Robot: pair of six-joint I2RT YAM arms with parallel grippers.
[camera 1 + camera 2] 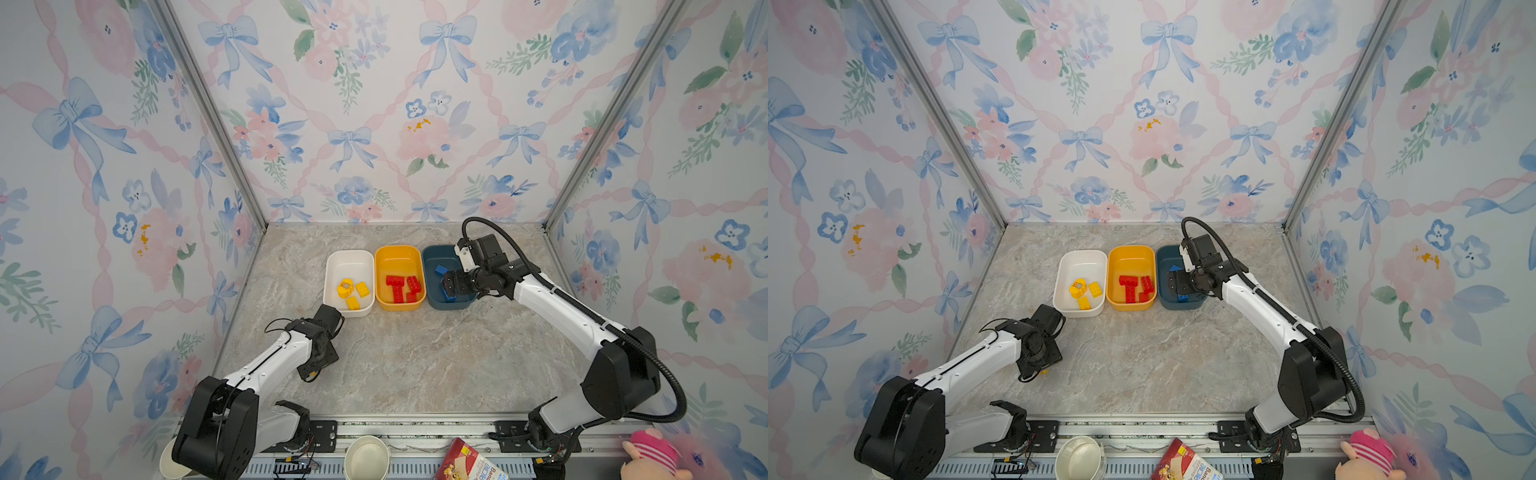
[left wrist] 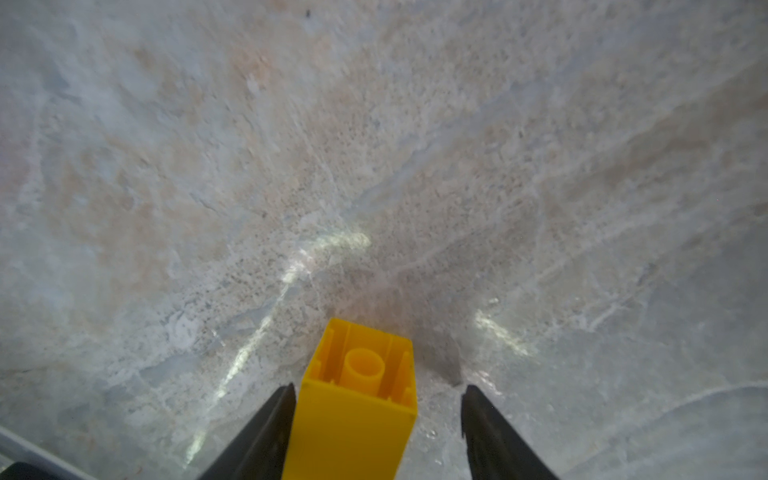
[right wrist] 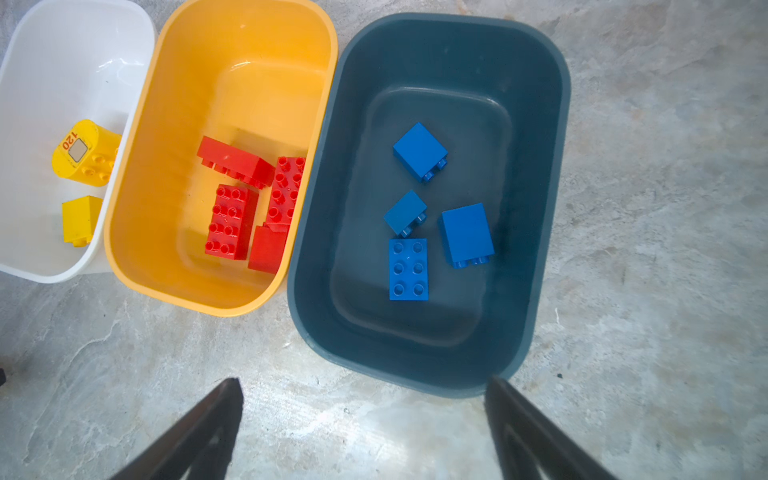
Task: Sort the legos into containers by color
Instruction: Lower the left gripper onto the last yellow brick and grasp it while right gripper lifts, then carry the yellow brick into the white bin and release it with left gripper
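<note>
left tool [image 2: 378,386]: half open, straddling a loose yellow brick [image 2: 353,415] whose hollow underside faces the wrist camera. One finger [image 2: 270,424] sits against the brick's side and the other stands clear with a visible gap, so it isn't clamped. The brick is low over the marbled desk [image 2: 374,145]; can't tell if it touches.

right tool [image 3: 363,380]: jaws wide, nothing between them. In both top views it hangs over the teal tub [image 1: 436,253].

Tubs stand in a row at the back of the desk, side by side: white tub [image 1: 348,259], orange tub [image 1: 398,257], then teal.
- white: three yellow bricks [image 1: 353,303], bunched at the near end
- orange: four red bricks [image 3: 230,222], clustered and touching
- teal: four blue bricks [image 3: 408,269], loosely spread; two lie just beside each other

In the top views the left arm's wrist sits just off the white tub's near corner.
</note>
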